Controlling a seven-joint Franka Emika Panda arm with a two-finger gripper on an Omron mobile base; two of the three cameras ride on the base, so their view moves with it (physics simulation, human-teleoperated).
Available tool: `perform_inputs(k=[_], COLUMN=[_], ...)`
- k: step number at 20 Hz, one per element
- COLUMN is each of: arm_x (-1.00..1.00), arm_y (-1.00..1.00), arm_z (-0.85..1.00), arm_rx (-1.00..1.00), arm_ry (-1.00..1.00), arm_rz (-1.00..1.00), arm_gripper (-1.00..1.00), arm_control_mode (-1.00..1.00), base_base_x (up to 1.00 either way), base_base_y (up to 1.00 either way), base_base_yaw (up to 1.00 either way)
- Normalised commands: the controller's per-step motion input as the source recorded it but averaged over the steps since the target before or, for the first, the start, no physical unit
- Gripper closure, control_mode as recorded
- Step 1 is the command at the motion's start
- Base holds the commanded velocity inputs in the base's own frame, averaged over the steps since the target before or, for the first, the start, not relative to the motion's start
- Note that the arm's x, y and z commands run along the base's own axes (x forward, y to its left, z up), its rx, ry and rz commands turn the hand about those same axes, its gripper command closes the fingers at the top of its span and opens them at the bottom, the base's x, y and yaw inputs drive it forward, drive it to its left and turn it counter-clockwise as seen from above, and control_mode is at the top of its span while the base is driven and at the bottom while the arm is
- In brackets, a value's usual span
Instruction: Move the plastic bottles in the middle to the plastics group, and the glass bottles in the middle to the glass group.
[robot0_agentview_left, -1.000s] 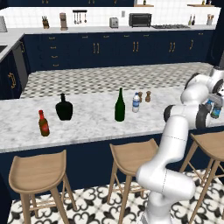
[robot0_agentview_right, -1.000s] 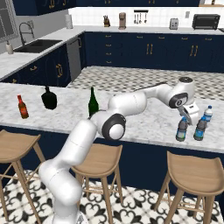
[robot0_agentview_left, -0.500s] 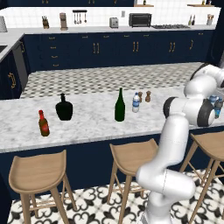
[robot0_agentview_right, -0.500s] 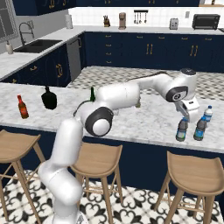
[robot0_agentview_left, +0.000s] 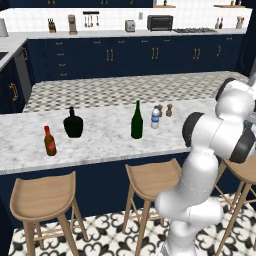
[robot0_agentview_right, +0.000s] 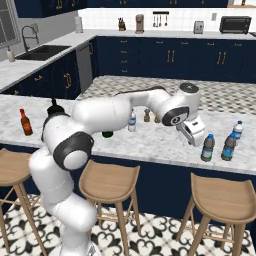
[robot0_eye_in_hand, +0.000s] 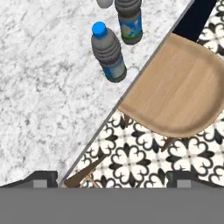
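A tall dark green glass bottle (robot0_agentview_left: 137, 120) stands mid-counter, with one small plastic bottle (robot0_agentview_left: 155, 117) (robot0_agentview_right: 132, 121) just right of it. The plastics group (robot0_agentview_right: 207, 148) of three small blue-labelled bottles stands near the counter's right front edge; two of them (robot0_eye_in_hand: 108, 53) show in the hand view. The glass group sits at the left: a squat dark bottle (robot0_agentview_left: 73, 123) and a brown red-capped bottle (robot0_agentview_left: 49, 141) (robot0_agentview_right: 25, 122). My gripper (robot0_agentview_right: 195, 139) (robot0_eye_in_hand: 111, 179) hovers just left of the plastics group, open and empty, over the counter's front edge.
Two brown pepper shakers (robot0_agentview_left: 165, 110) stand behind the water bottle. Wooden stools (robot0_eye_in_hand: 183, 92) line the marble counter's (robot0_agentview_right: 150, 145) front edge, over patterned floor tiles. My white arm hides the green bottle in the right base view.
The gripper has drawn back to the left, away from the plastics group, with its jaws open throughout. No bottle has moved.
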Motion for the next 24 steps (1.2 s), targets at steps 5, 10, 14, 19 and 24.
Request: perform_inputs(k=[5, 10, 14, 19, 24], arm_x=[-0.11, 0.0, -0.04, 0.0, 0.02], arm_y=[0.93, 0.78, 0.7, 0.46, 0.52], arm_z=[0.33, 0.38, 0.25, 0.18, 0.1], arm_rx=[0.0, 0.0, 0.0, 0.01, 0.0], arm_ry=[0.0, 0.0, 0.0, 0.0, 0.0], arm_rz=[0.3, 0.31, 0.31, 0.28, 0.25], arm_gripper=[-1.0, -1.0, -1.0, -1.0, -1.0], arm_control_mode=[-1.0, -1.0, -1.0, -1.0, -1.0], base_base_x=[0.0, 0.0, 0.0, 0.0, 0.0], base_base_y=[0.0, 0.0, 0.0, 0.0, 0.0], base_base_yaw=[0.0, 0.0, 0.0, 0.0, 0.0])
